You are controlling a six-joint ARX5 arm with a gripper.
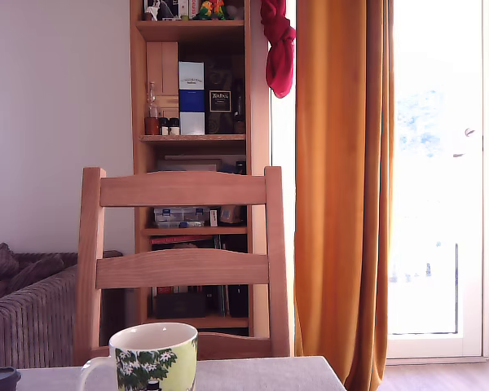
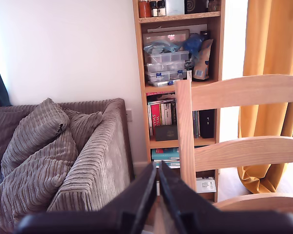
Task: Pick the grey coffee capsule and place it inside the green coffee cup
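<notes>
The pincer (image 2: 157,170) is pinched tight and holds nothing. The grey coffee capsule (image 1: 0,378) waits on the table (image 1: 261,373) near the green coffee cup (image 1: 152,357).

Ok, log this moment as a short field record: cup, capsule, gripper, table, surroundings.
cup: the green coffee cup stands upright on the table, white inside, handle toward the exterior view's left
capsule: the grey coffee capsule sits on the table at the exterior view's far left, apart from the cup, partly cut off by the frame
gripper: gripper shows only in the wrist view, fingertips together, nothing between them, aimed at the room, not the table
table: grey table
surroundings: wooden chair behind the table, bookshelf, sofa, orange curtain
</notes>
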